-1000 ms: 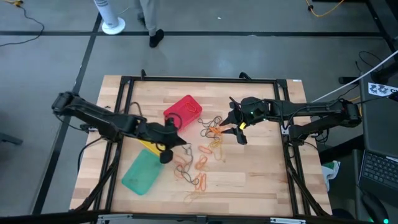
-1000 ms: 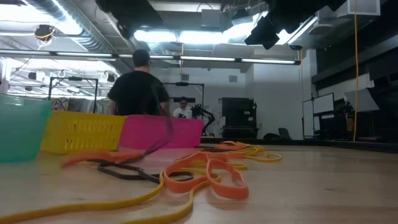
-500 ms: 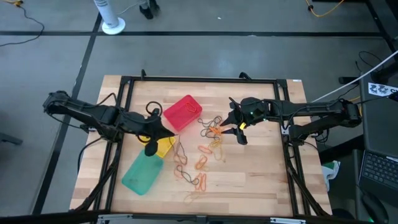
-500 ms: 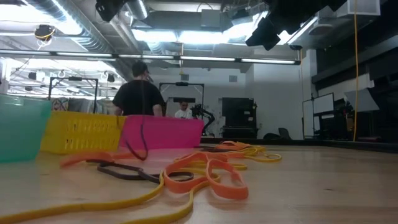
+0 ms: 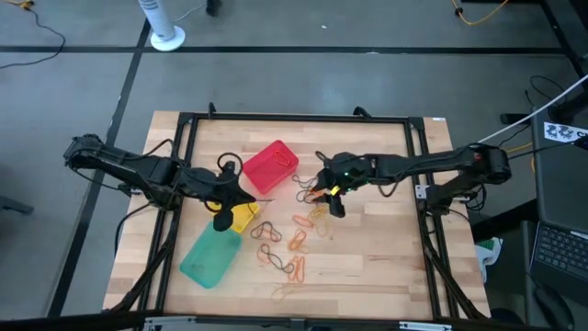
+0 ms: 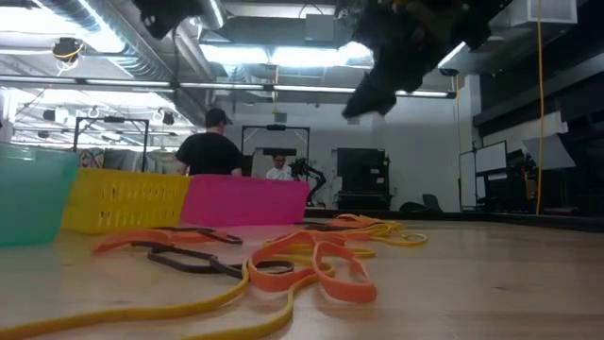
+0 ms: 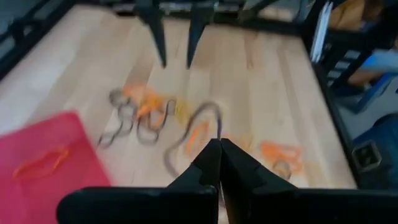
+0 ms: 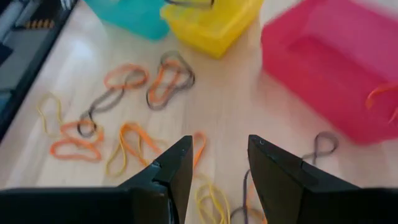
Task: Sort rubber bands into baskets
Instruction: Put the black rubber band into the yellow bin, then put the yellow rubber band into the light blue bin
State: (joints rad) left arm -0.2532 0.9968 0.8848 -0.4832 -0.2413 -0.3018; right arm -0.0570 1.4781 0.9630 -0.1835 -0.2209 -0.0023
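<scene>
Looking down on the wooden counter [image 5: 386, 257], we see the left claw [image 5: 223, 219] over the yellow basket [image 5: 241, 217], its two fingers pressed together; its own wrist view shows the tips meeting with a thin dark rubber band between them. The yellow basket sits between the red basket [image 5: 270, 166], farther up the counter, and the teal-green basket [image 5: 209, 256], nearer the front edge.

The right claw [image 5: 331, 195] hovers over the middle of the counter, just right of the red basket, with its fingers [image 8: 171, 168] spread and nothing between them. Below it lies a loose cluster of rubber bands [image 5: 312, 195], orange, dark and yellowish. More orange and dark bands [image 5: 283, 250] trail toward the front of the counter, and a yellowish one [image 5: 287, 292] lies nearest the front edge. One orange band [image 8: 382, 94] lies inside the red basket. A dark band [image 8: 186, 3] shows at the yellow basket's rim in the right wrist view.

From counter height we see orange bands [image 6: 311, 269] and a dark one [image 6: 193, 260] close by, the three baskets lined up at the left, and a person in a dark shirt [image 6: 211, 151] standing in the room behind.
</scene>
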